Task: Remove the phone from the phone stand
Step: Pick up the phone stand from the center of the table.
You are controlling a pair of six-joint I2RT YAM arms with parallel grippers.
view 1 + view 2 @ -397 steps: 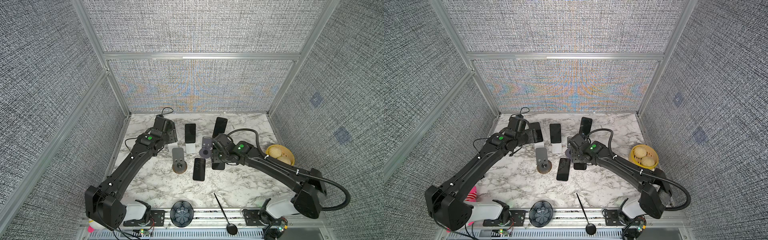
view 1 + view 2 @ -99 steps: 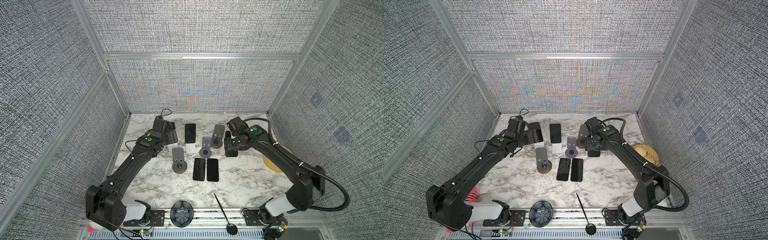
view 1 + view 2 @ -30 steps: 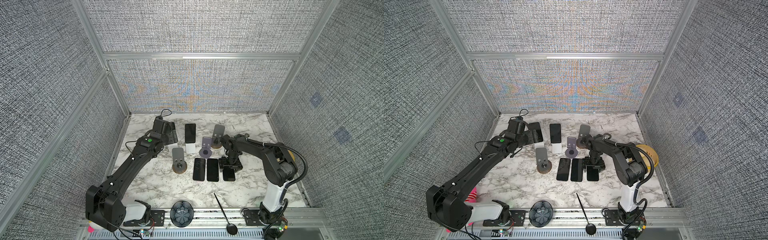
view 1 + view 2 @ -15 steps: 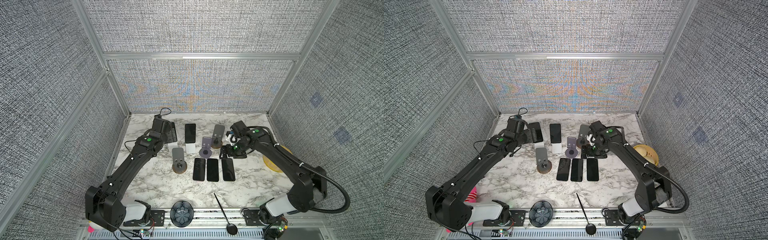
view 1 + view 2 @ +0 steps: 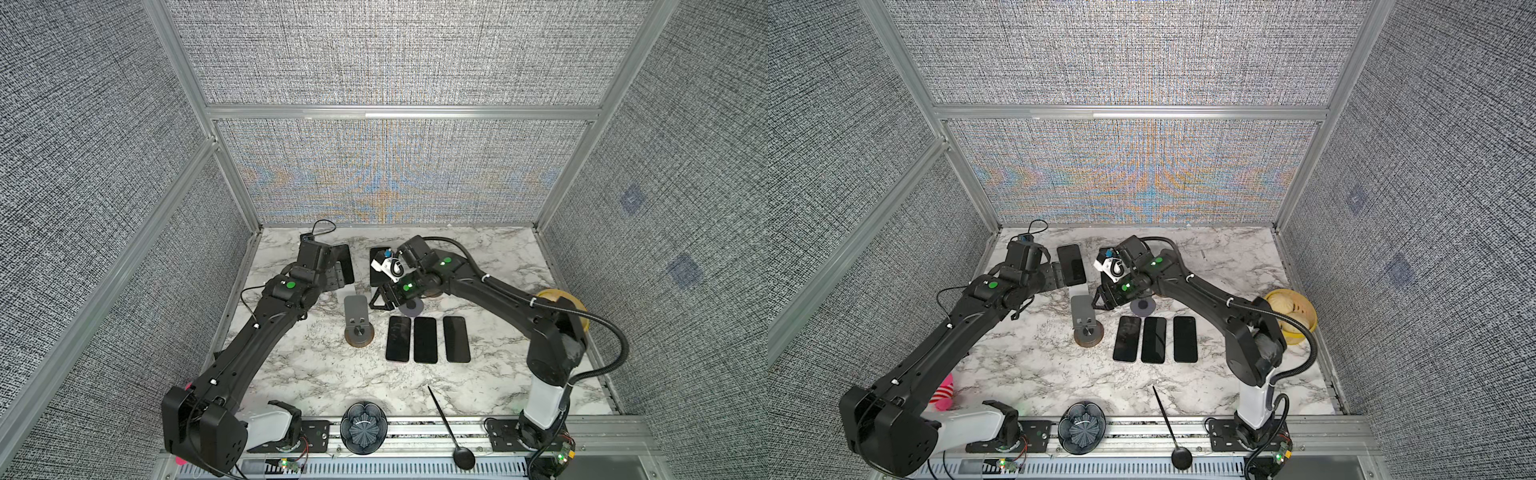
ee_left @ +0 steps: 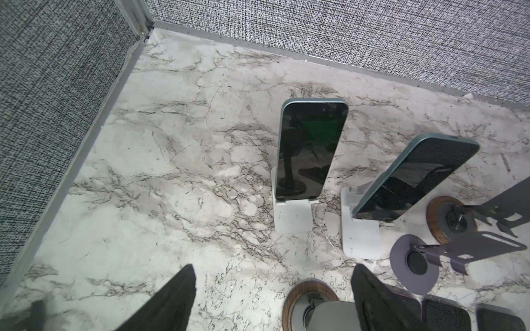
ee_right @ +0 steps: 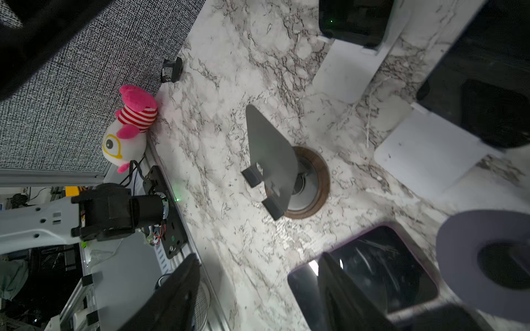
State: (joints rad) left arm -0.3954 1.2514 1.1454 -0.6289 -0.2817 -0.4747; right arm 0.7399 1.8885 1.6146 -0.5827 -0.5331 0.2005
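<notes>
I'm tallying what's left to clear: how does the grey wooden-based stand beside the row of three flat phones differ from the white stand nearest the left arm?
The grey stand is empty, while the white stand holds a dark-screened phone propped upright. The grey stand sits on a round, wood-rimmed base; the white stand has a flat rectangular foot. Both stand on the marble table.

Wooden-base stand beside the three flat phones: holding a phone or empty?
Empty. The stand shows a bare grey plate and bare hooks in both top views.
</notes>
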